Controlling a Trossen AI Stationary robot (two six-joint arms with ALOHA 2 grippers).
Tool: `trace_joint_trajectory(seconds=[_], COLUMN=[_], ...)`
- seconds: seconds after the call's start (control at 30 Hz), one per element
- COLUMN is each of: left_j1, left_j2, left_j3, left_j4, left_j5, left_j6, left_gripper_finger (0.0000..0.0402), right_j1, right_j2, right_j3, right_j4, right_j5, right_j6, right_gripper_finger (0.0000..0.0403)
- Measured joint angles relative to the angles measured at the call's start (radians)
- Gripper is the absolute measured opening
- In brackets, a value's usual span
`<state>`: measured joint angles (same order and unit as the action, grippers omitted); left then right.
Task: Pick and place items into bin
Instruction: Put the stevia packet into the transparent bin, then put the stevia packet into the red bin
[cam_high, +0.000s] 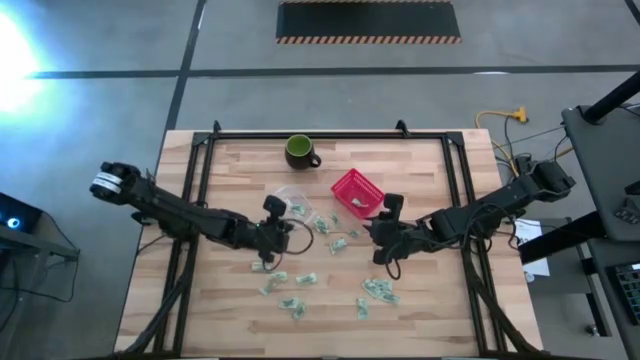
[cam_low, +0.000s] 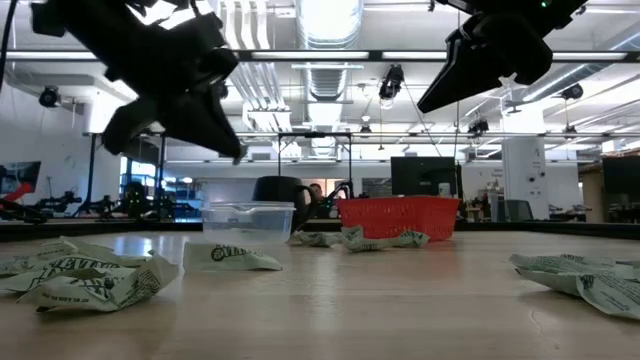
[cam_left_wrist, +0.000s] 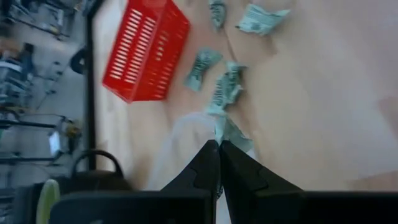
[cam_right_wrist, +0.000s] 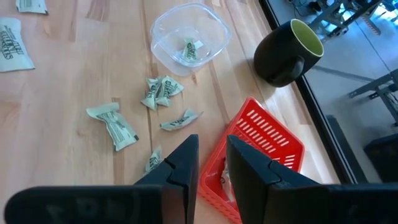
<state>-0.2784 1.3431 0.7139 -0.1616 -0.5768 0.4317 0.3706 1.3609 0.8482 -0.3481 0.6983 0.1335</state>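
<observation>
Many small pale green-and-white crumpled wrappers lie scattered over the wooden table. The red mesh basket stands near the table's middle, with one pale piece inside it. My left gripper hangs shut above the table, near the clear tub. My right gripper hovers raised just to the near right of the basket, its fingers a little apart and empty. My left gripper is raised off the table. A thin pale-green sliver of wrapper shows past its shut fingertips, lying in the clear tub; nothing is pinched between them.
A clear plastic tub with one wrapper in it stands left of the basket. The dark green mug stands near the far edge. A black frame rail borders the table.
</observation>
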Motion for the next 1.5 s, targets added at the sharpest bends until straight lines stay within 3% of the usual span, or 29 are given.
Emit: trace_joint_trajectory(seconds=[0.37, 0.83, 1.23, 1.37, 1.5], left_j1=[0.162, 0.201, 0.206, 0.206, 0.196], left_j2=[0.03, 0.03, 0.03, 0.025, -0.004], left_j3=[-0.003, -0.007, -0.008, -0.008, -0.009], left_j4=[0.023, 0.021, 0.021, 0.019, -0.009], left_j5=[0.016, 0.048, 0.02, 0.02, 0.018], left_j6=[0.023, 0.029, 0.027, 0.02, 0.005], left_gripper_finger=[0.0, 0.0001, 0.0084, 0.0096, 0.0098], right_j1=[0.0, 0.0, 0.0, 0.0, 0.004], right_j2=[0.0, 0.0, 0.0, 0.0, 0.021], right_j3=[0.0, -0.002, -0.002, -0.002, -0.029], right_j4=[0.002, 0.001, 0.001, 0.022, 0.186], right_j5=[0.0, -0.001, -0.003, -0.123, -0.245], right_j6=[0.032, 0.032, 0.056, 0.065, -0.01], right_gripper_finger=[0.0072, 0.0072, 0.0072, 0.0072, 0.0073])
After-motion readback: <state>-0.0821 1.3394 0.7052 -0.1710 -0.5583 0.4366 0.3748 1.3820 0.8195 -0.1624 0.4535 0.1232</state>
